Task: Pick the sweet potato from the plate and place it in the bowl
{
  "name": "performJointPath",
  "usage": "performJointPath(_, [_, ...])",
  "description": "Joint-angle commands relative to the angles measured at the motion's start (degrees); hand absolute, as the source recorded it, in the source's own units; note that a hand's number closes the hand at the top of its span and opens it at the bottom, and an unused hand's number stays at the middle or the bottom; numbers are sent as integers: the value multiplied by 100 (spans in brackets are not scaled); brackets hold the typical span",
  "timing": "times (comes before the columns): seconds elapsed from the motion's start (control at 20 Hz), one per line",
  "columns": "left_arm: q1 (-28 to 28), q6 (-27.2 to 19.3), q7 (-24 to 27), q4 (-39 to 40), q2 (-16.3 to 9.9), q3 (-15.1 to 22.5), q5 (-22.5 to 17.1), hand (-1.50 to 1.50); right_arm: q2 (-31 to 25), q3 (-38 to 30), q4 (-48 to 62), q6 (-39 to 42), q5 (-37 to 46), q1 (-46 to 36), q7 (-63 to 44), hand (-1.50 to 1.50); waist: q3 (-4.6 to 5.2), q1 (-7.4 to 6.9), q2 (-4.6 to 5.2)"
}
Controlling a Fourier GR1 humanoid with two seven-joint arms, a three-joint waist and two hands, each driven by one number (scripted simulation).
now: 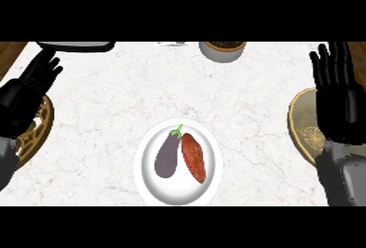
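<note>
head view, looking pretty much straight down at a white marbled counter (pixel 107 97). the sweet potato (pixel 193 157) is lying on a white plate (pixel 154 189) at the lower middle, orange-brown and running lengthwise up the plate. right beside it on its left is a purple eggplant (pixel 168 155) with a green stem, the two touching or as good as touching near the top.

the bowl (pixel 301 123) is at the right edge of the counter, goldish with a patterned inside, and a good part of it is hidden behind the right hand (pixel 340 97). that hand has its fingers straight and pointing up, nothing in it, well apart from the plate.

left hand (pixel 25 94) shows at the left edge, fingers relaxed and spread a bit, also holding nothing. under it there's a brown woven mat thing (pixel 39 128).

at the top edge there's a grey pot (pixel 223 51) with dark stuff inside, and a dark tray-like object (pixel 75 46) at the top left.
</note>
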State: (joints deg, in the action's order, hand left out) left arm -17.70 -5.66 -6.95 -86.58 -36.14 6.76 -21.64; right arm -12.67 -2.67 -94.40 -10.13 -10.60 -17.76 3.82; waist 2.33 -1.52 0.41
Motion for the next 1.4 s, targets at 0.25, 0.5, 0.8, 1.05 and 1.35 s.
performJointPath(0.25, [70,-559,206,-135,974,519,255,0,231,3047,554,1581,816,134,-1313,150,-199,-247,15])
performJointPath(0.5, [573,-969,462,53,1549,830,500,0,1215,3250,296,-998,2054,1554,38,-150,-243,237,-49])
performJointPath(0.8, [909,-1168,587,-73,1881,951,866,0,1255,3804,-67,-1561,2513,1775,870,-150,-232,164,-53])
performJointPath(1.05, [915,-913,745,45,1828,745,819,0,601,3472,-1202,-1294,3477,1316,-1240,-150,-223,183,-63])
performJointPath(1.35, [751,-1057,494,66,2012,859,1157,0,747,3625,-1731,-453,4122,910,-3311,-150,-227,162,-52])
